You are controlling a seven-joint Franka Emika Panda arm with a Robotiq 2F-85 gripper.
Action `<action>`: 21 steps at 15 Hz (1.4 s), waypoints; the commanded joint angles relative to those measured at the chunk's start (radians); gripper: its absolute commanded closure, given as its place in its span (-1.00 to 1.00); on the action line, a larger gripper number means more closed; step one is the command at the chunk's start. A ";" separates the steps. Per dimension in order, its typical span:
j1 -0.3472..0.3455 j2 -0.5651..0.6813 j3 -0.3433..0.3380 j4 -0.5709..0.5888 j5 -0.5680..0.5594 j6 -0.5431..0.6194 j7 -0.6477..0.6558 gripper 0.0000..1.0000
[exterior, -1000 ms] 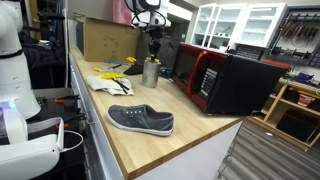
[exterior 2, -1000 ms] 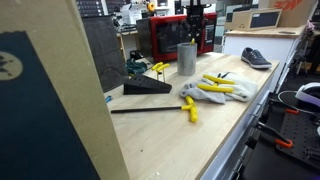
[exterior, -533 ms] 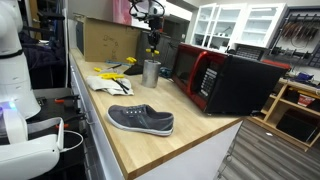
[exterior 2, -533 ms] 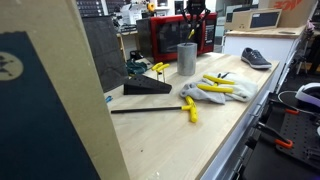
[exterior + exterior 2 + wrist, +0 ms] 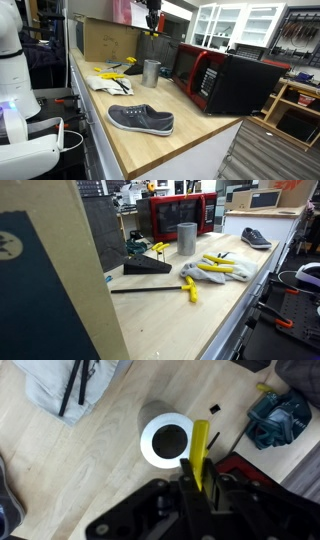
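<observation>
My gripper [image 5: 198,482] hangs high above a grey metal cup [image 5: 166,440] and is shut on a thin yellow stick-like tool [image 5: 200,448], which points down beside the cup's open mouth. In an exterior view the gripper [image 5: 152,24] is at the top edge with the yellow tool [image 5: 151,31] well above the cup [image 5: 151,72]. The cup [image 5: 186,238] stands upright on the wooden bench in front of the red microwave [image 5: 180,215]; there the gripper's fingertips show at the top edge.
Grey gloves [image 5: 108,82] lie near the cup, a grey shoe [image 5: 140,120] by the bench's front edge. The microwave [image 5: 225,78] stands close beside the cup, a cardboard box [image 5: 105,40] behind. A black wedge [image 5: 145,268] and a yellow-handled tool [image 5: 190,288] lie further along.
The gripper has risen straight up from the cup's mouth, carrying the yellow tool, and is just in view at the top of one exterior view.
</observation>
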 commanded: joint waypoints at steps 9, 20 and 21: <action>0.038 0.058 0.059 0.103 0.037 -0.118 0.031 0.92; 0.095 0.241 0.071 0.164 0.045 -0.147 0.093 0.92; 0.103 0.258 0.071 0.175 0.040 -0.152 0.101 0.92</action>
